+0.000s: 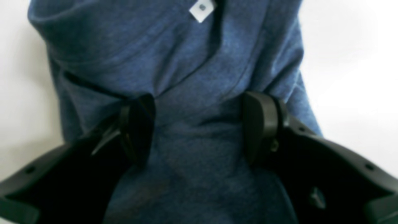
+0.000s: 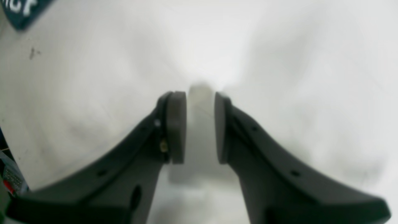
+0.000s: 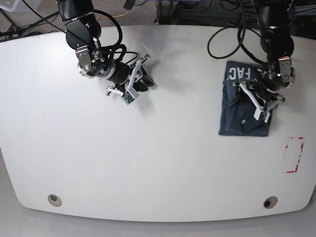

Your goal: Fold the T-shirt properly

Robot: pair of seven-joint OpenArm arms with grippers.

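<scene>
- Since the table [image 3: 148,163] is the biggest thing in view, start there: a broad white top, bare across most of the base view, with a red-outlined mark [image 3: 294,154] near the left arm's edge and cables trailing off the far side.
- Lying flat toward that same side, well apart from the right arm, the T-shirt [image 3: 244,106] is already gathered into a compact dark-blue rectangle, white lettering showing at its far end. Judging from this shape, the folding looks close to done, though the left wrist view shows soft ridges and creases in the cloth, so it is not pressed flat.
- Over the shirt's near half, the left gripper [image 1: 199,130] points down with its jaws spread wide, cloth visible between the pads and nothing pinched. Whether the pads touch the fabric cannot be told. It seems placed to smooth or take hold of the bundle.
- Parked far across the table, the right gripper [image 2: 200,126] hangs over bare white surface, jaws drawn to a narrow gap with only table showing through it. A corner of the shirt shows at the edge of its view. It looks kept clear so the left arm can work alone.
- Smallest, a white tag [image 1: 202,10] sits on the cloth beyond the left gripper.
</scene>
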